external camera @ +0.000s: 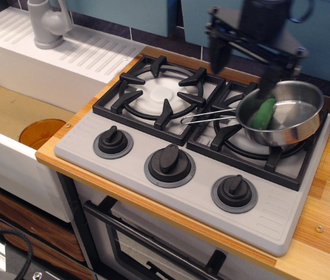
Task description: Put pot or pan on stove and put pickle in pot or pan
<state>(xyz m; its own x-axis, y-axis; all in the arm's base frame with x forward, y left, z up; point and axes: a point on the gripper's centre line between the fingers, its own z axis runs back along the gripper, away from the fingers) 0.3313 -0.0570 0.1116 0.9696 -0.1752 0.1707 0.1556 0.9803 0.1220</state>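
A shiny steel pan point(281, 114) sits on the right burner of the grey two-burner stove point(194, 151), its wire handle pointing left. The green pickle point(264, 113) lies inside the pan against its left wall. My gripper point(244, 61) hovers above and behind the pan's left side, blurred by motion. Its two dark fingers point(216, 53) hang spread apart with nothing between them. The gripper touches neither the pan nor the pickle.
The left burner grate point(162, 93) is bare. Three black knobs point(169, 160) line the stove's front. A white sink with a grey faucet point(48, 23) lies at left, with an orange disc point(41, 133) in the basin. Wooden counter point(328, 204) runs along the right.
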